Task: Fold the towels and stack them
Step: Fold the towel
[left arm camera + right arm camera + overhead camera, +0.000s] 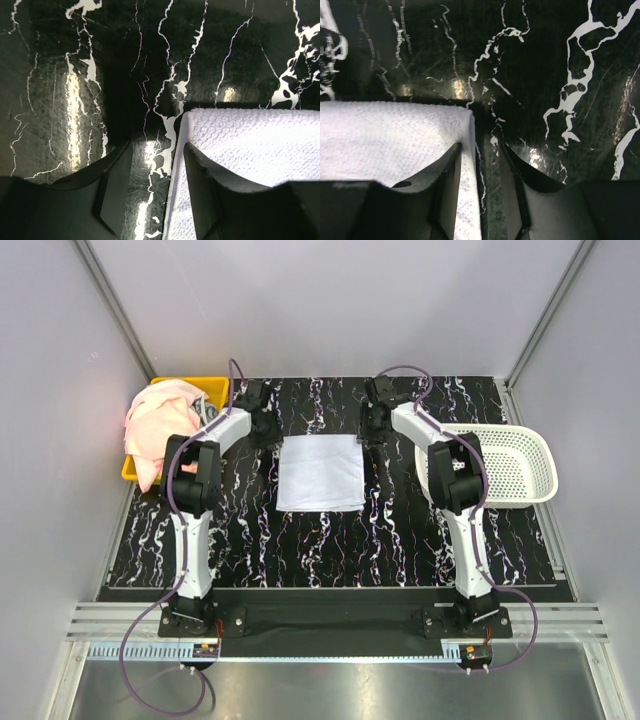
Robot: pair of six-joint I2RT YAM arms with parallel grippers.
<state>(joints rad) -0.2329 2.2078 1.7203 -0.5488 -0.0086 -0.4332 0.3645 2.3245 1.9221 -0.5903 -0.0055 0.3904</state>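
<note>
- One black marbled table (pixel 400 540) carries everything. Both arms reach to its far half, well away from their own bases.
- One pale towel (pixel 320 472) lies flat between the two grippers. I judge it is spread out so that its far edge can be lifted and folded back toward the bases.
- The white basket (pixel 500 465) sits outboard of the right arm and the yellow bin (pixel 212 386) outboard of the left. Pink towels (pixel 160 425) are heaped in the bin, probably next in line.
- The left gripper (pixel 157 147) is parted and holds nothing. Its inner finger is over the towel's far corner and its outer finger over bare table, so it straddles the edge, placed for a pinch.
- The right gripper (pixel 480 147) mirrors it, parted and empty, astride the opposite far corner.
- Hard to tell: whether any fingertip actually presses the cloth, and how many towels are in the heap. Both wrist views cut off most of the pale towel.
</note>
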